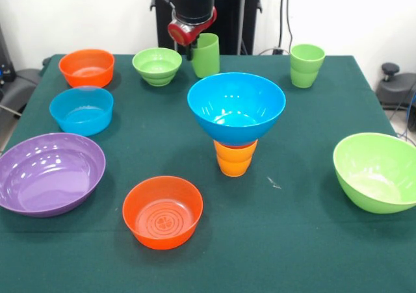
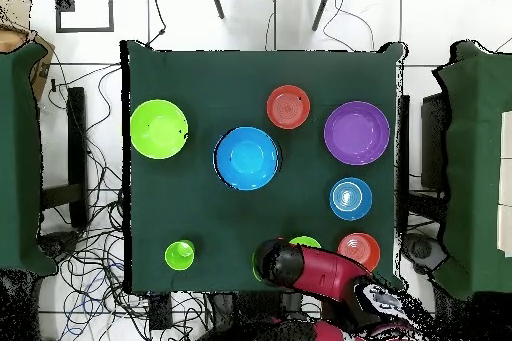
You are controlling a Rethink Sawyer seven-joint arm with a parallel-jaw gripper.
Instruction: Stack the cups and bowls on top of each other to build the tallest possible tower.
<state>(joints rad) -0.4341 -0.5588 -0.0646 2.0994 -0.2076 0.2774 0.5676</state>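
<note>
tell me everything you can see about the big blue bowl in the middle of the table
The big blue bowl is round, glossy, plastic-looking, bright blue inside and out, and appears empty. It sits upright, mouth up, balanced on an upright orange cup near the middle of the green table, forming a small tower. Its narrow base rests on the cup; its rim flares much wider. Nothing else touches it; the hand is farther back, by a tilted green cup.

The bench (image 1: 305, 241) is dark green. A blue bowl (image 1: 236, 106) sits on orange cups (image 1: 235, 158). One orange bowl (image 1: 162, 212) has ring patterns inside. One big bowl (image 1: 49, 173) is purple.
</note>
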